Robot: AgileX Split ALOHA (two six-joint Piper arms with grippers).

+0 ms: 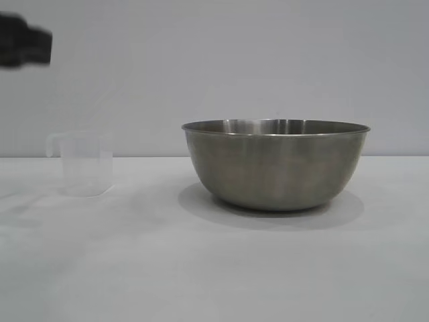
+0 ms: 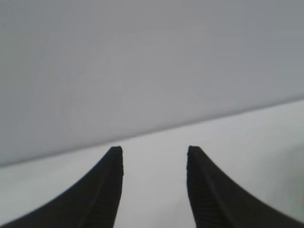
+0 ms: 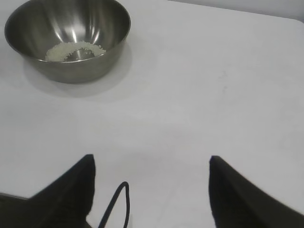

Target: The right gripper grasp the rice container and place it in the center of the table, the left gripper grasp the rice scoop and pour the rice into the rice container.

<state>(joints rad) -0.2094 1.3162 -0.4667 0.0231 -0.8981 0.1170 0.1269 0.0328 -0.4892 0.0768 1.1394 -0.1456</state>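
Exterior view notes: the table point(image 1: 214, 268) is being used as the resting surface. The rice container point(image 1: 275, 164) is being kept upright near centre, at about 3 o'clock from the rice scoop point(image 1: 82, 164), and the rice point(image 3: 75, 51) is lying inside it, so pouring is judged done. Nothing is being gripped by the partly open left gripper point(image 2: 154, 156) at 10 o'clock, nor by the wider-open right gripper point(image 3: 151, 164).

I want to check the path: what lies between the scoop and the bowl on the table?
Nothing. In the exterior view only bare table separates the scoop from the bowl; both stand upright and apart.
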